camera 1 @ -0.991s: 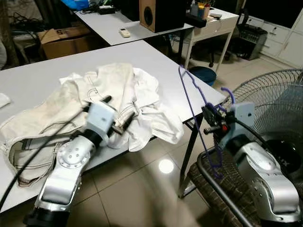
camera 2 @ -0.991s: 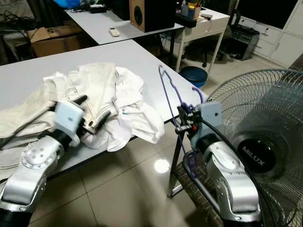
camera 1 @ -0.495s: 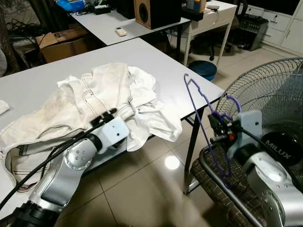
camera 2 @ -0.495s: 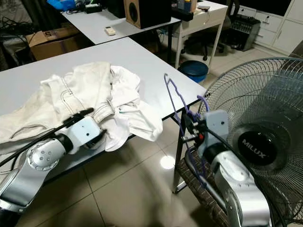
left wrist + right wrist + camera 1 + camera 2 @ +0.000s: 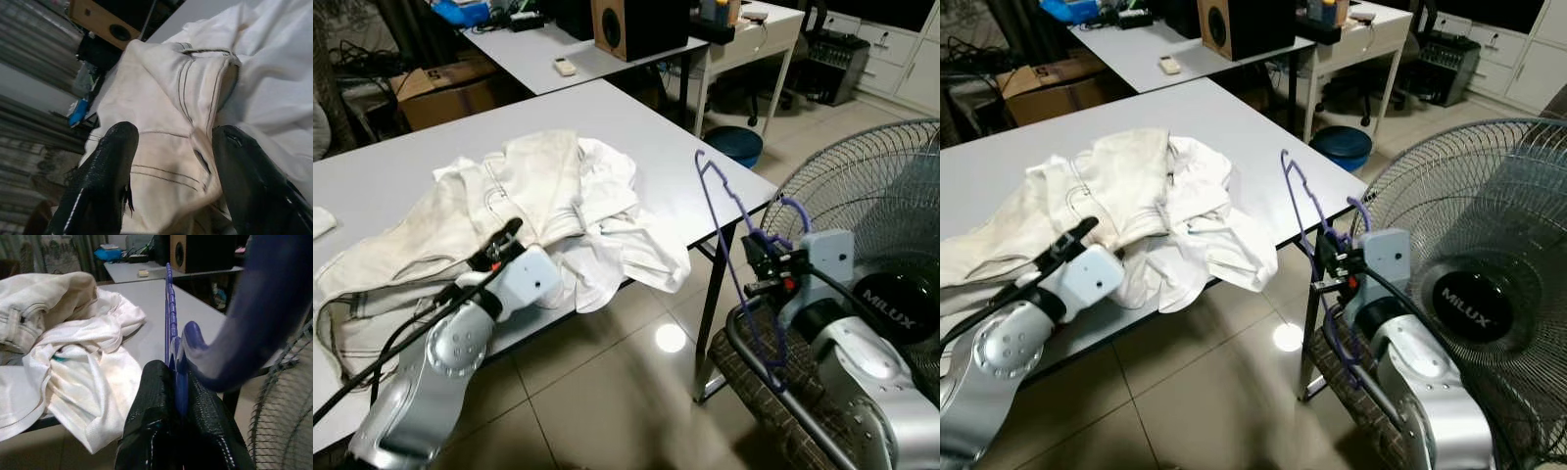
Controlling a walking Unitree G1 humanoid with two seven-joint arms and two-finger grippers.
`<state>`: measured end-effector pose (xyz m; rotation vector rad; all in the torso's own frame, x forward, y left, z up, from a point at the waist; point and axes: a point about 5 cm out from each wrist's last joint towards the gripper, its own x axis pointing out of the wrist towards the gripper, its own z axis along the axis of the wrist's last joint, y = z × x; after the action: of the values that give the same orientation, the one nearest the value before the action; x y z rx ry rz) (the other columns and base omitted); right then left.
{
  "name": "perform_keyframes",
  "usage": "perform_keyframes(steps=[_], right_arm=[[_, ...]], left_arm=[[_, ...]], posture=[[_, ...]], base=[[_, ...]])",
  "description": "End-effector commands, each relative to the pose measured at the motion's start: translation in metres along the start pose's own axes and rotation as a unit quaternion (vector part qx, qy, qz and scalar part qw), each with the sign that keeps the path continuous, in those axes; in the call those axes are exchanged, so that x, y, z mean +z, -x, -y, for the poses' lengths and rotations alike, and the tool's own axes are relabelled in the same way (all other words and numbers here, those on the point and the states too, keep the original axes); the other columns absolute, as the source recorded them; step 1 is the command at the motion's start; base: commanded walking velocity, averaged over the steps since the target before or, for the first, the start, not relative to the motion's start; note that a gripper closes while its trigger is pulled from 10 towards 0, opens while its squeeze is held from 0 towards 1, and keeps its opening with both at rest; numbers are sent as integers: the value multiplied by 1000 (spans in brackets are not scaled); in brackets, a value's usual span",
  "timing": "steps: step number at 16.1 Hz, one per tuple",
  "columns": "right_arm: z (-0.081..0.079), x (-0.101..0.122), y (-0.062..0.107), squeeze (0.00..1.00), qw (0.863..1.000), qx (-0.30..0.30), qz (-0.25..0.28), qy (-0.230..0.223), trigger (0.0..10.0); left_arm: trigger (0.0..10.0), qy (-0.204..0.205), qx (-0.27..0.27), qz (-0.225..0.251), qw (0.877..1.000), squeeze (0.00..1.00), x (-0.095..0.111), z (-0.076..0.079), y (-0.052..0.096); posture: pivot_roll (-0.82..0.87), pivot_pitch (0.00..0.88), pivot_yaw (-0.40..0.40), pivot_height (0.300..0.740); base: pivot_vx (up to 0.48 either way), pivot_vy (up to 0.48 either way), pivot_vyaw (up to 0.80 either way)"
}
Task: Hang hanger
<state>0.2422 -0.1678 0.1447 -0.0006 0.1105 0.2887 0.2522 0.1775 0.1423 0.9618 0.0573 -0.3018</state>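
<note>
- At 9 o'clock in the head view, your left end effector [image 5: 507, 241] sits released over the white clothes [image 5: 538, 211] heaped on the table [image 5: 636, 127]; the wrist view shows its fingers [image 5: 110, 171] spread apart with cloth between them, gripping nothing.
- Keep that arm where it is; I judge it has no part in this step.
- At 3 o'clock, your right end effector [image 5: 759, 266] is clenched on the purple hanger [image 5: 729, 245], which stands nearly upright just off the table's corner, hook [image 5: 790, 211] near the fan [image 5: 871, 215].
- The fingers [image 5: 151, 421] pinch the wire near the hook, so the long lower part can swing: move slowly.
- No rail is visible to hang it on; look for one before carrying, and steer the hook away from the fan's grille.
</note>
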Motion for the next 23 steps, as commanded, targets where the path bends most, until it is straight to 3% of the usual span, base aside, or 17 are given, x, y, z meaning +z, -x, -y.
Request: perform_keyframes(steps=[1,4,9,12,13,14,15,16,20,23], right_arm=[[-4,3,-5,0,1000,11,7,3,10000],[-4,6,-3,0,1000,10,10,7,10000],[-4,7,2,0,1000,1,11,9,10000],[-3,8,2,0,1000,0,11,12,10000],[-2,8,2,0,1000,-1,11,14,10000],[-3,8,1,0,1000,-1,12,14,10000],[-2,9,0,0,1000,-1,12,15,10000],[-2,10,0,0,1000,-2,13,15,10000],[-3,12,-3,0,1000,-1,19,15,10000],[-3,13,-4,0,1000,0,21,15,10000]], left_arm=[[0,4,-27,-7,1000,0,-3,11,3],[0,10,-41,-14,999,0,-5,25,5],[0,6,-14,-48,999,0,-15,26,-1],[2314,17,-23,-23,999,0,-6,34,-13],[4039,25,-38,-13,999,0,-3,40,-16],[4667,26,-42,-12,999,0,-3,42,-16],[667,31,-43,-9,999,0,-3,42,-17],[0,34,-37,-11,999,0,-5,41,-17],[0,13,-4,-43,999,0,-23,22,-19],[0,13,9,-38,999,0,-24,13,-21]], posture=[[-117,0,71,740],[-138,6,89,740],[-167,13,92,740],[-176,8,91,740],[-181,3,90,740],[-183,2,89,740],[-187,0,88,740],[-188,0,87,740],[-181,0,83,740],[-181,0,82,740]], base=[[0,0,0],[0,0,0],[0,0,0],[0,0,0],[0,0,0],[0,0,0],[0,0,0],[0,0,0],[0,0,0],[0,0,0]])
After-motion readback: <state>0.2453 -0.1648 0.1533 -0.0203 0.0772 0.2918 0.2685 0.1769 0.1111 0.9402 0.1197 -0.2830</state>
